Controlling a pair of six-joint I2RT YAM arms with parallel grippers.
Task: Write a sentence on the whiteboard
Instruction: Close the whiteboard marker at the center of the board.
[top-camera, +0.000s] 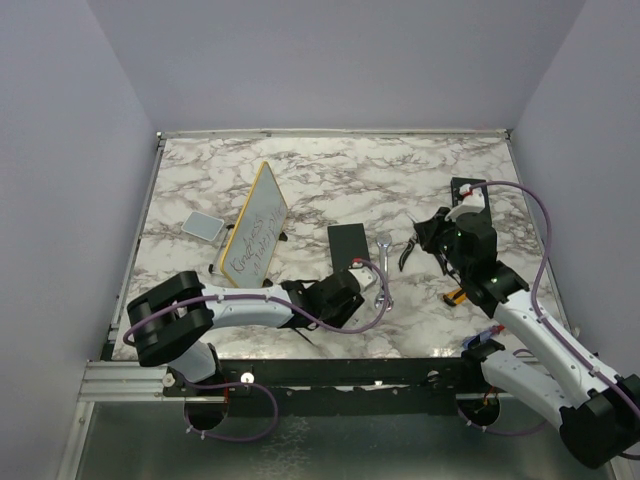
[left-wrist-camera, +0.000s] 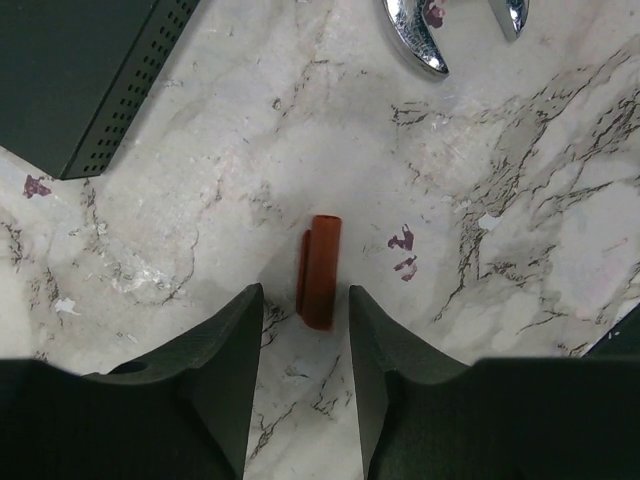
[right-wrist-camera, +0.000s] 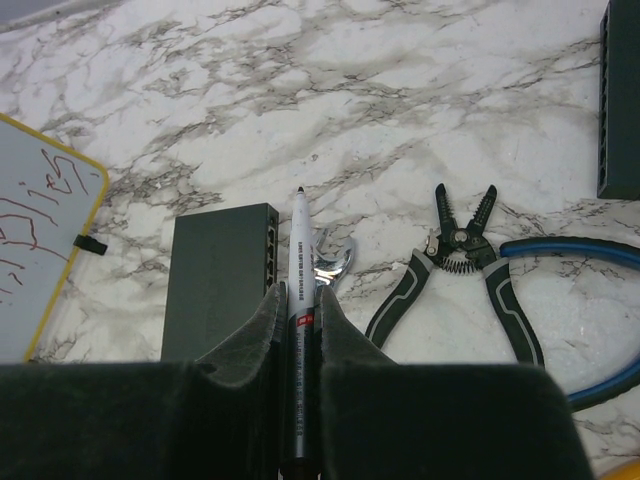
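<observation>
Whiteboard (top-camera: 256, 224) sits in the left half of the table (top-camera: 450, 170), about midway between the near and far edges. Its long axis runs diagonally from near-left to far-right. It looks propped at a slant on little black feet, though I can't say how steep. The sentence (top-camera: 249, 246) is two lines of thin handwriting running along that long axis, filling mostly the nearer end of the face.

Right pincer (right-wrist-camera: 298, 305) is clamped tight on a marker (right-wrist-camera: 300, 250), bare tip pointing straight out ahead of the fingers. Below it on the table are a black box (right-wrist-camera: 215, 270), a wrench (right-wrist-camera: 331, 266) and a pair of wire strippers (right-wrist-camera: 460, 270).

Left pincer (left-wrist-camera: 305, 300) is low over the near middle of the table, fingers partway apart. A red cap (left-wrist-camera: 320, 268) lies on the marble just past the tips, lined up with the gap and not gripped.

A small grey pad (top-camera: 202, 225) lies flat just left of the board.
</observation>
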